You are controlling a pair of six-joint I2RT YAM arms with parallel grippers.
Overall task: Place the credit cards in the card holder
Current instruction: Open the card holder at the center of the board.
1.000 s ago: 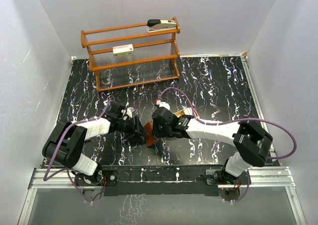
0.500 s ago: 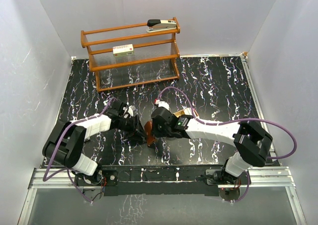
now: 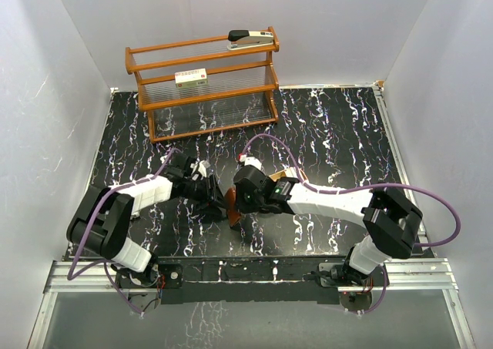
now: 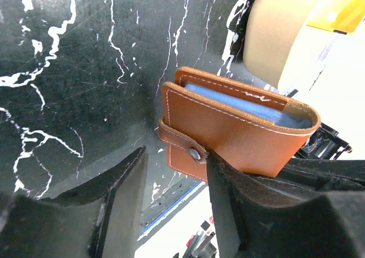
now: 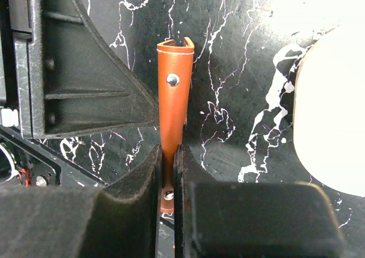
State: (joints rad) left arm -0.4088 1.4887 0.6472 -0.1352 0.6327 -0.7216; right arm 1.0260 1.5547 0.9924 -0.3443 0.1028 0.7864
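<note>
From the left wrist we are seeing the pale blue plastic credit cards (image 4: 239,101) tucked inside the folded brown leather card holder (image 4: 245,135). The right wrist view, looking edge-on, is hiding them. We are pinching the holder's near end in the closed right gripper (image 5: 168,152), between both arms over the black marbled table (image 4: 68,70). The holder is standing on edge, its long axis pointing straight away from those fingers. The left gripper (image 4: 177,161) is closing its fingers beside the snap tab, gripping nothing.
</note>
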